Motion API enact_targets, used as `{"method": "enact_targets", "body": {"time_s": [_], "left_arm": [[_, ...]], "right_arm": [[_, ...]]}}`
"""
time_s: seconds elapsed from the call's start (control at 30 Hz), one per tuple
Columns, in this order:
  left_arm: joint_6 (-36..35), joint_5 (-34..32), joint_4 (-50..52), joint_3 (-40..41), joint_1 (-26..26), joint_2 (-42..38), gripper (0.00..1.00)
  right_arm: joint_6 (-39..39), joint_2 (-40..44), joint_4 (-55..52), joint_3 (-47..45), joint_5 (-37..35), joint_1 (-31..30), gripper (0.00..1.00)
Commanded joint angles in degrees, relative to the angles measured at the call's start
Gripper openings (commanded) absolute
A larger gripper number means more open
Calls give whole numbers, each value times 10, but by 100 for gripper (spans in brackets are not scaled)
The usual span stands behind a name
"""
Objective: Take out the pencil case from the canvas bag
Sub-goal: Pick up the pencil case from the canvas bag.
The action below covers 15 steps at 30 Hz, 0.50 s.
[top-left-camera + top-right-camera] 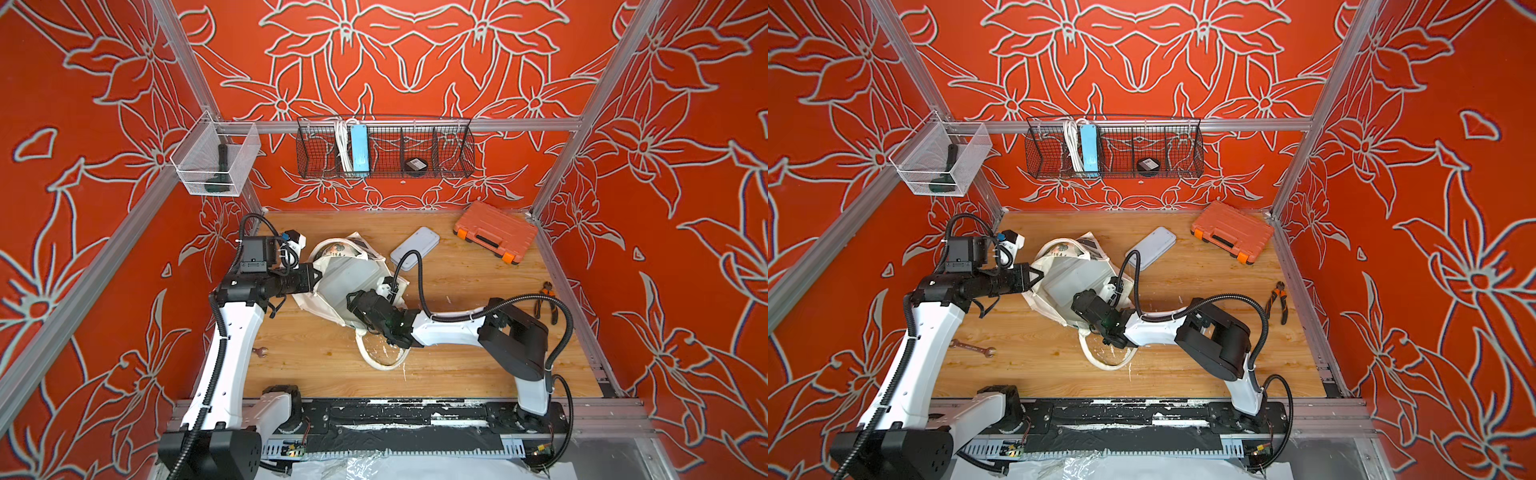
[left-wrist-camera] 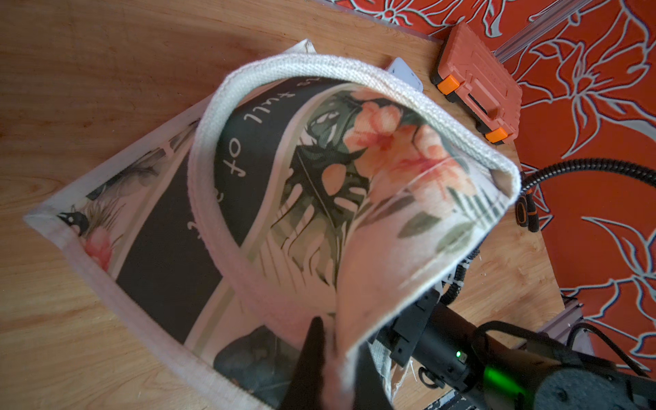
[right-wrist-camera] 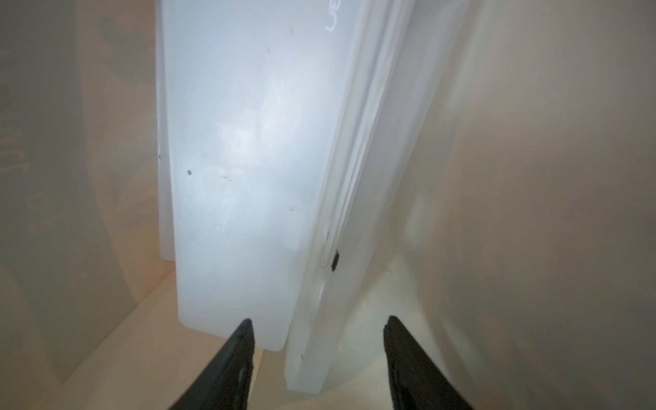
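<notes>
Pinching the canvas bag (image 2: 372, 170) rim: your left gripper (image 1: 316, 277). Your right gripper (image 3: 317, 319), spread, straddles the pencil case (image 3: 241, 142) end inside.

Table (image 1: 311, 345): canvas bag (image 1: 328, 307), toolbox (image 1: 494, 232), seemingly pliers (image 1: 548, 301)

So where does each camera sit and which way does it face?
Top views: high above the base, looking down on the table; left arm, right arm show.
Left wrist: faces the printed canvas bag; left gripper pinches it.
Right wrist: inside the bag, facing the pencil case; right gripper open.
Shared: orange toolbox, top views and left wrist.
</notes>
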<state>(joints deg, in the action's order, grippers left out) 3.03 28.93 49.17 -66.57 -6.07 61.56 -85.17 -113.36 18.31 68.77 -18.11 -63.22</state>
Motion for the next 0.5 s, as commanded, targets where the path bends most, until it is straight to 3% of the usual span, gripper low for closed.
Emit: {"method": "enact_targets", "body": {"time_s": [0.0,0.17,0.37,0.47], "left_arm": [[13,58,-23,-8,-2,-21,0],[14,60,-24,-4,-2,-26,0],[16,45,-35,13,-2,-38,0],[16,42,-42,24,-2,-40,0]], "right_arm": [[-16,-28,-4,10,-23,4,58],[-10,-52,5,13,-22,12,50],[21,-59,16,10,-19,16,29],[48,-47,14,6,-19,16,26]]}}
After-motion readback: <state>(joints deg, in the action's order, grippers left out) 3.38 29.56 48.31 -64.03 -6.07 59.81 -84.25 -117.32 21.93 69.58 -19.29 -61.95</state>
